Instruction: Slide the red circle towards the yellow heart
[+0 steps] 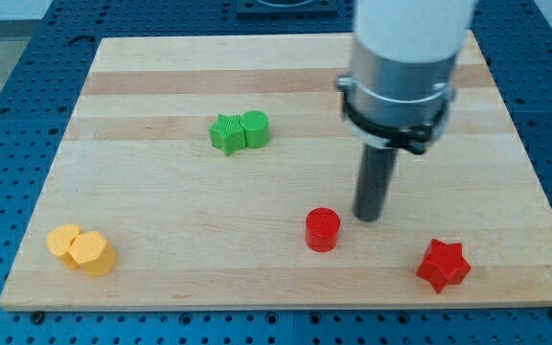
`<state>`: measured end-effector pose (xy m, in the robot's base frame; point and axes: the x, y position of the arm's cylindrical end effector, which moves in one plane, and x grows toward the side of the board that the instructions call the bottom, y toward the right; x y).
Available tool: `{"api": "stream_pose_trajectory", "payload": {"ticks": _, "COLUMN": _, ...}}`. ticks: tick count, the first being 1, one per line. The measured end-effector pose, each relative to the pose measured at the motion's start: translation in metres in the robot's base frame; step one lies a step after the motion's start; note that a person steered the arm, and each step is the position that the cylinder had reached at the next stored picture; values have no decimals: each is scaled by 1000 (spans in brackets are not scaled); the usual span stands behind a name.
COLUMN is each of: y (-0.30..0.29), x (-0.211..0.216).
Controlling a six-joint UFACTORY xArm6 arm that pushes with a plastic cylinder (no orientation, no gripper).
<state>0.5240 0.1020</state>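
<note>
The red circle (322, 229) sits on the wooden board (161, 192) near the view's bottom, right of centre. My tip (368, 218) rests on the board just to the right of the red circle, a small gap apart from it. Two yellow blocks touch each other at the bottom left: the left one (64, 240) looks like the yellow heart, and the right one (93, 254) looks hexagonal.
A red star (443, 265) lies at the bottom right. A green star (226, 133) and a green circle (255, 128) touch each other left of centre towards the top. The board's bottom edge runs close below the yellow blocks and the red star.
</note>
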Motion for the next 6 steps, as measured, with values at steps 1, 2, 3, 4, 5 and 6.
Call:
{"api": "stream_pose_trajectory", "payload": {"ticks": 1, "y": 7, "x": 11}}
{"api": "stream_pose_trajectory", "payload": {"ticks": 2, "y": -12, "x": 30}}
{"api": "stream_pose_trajectory", "payload": {"ticks": 3, "y": -58, "x": 45}}
{"api": "stream_pose_trajectory", "payload": {"ticks": 4, "y": -106, "x": 26}}
{"api": "stream_pose_trajectory", "payload": {"ticks": 5, "y": -118, "x": 16}}
{"api": "stream_pose_trajectory", "payload": {"ticks": 6, "y": -101, "x": 13}}
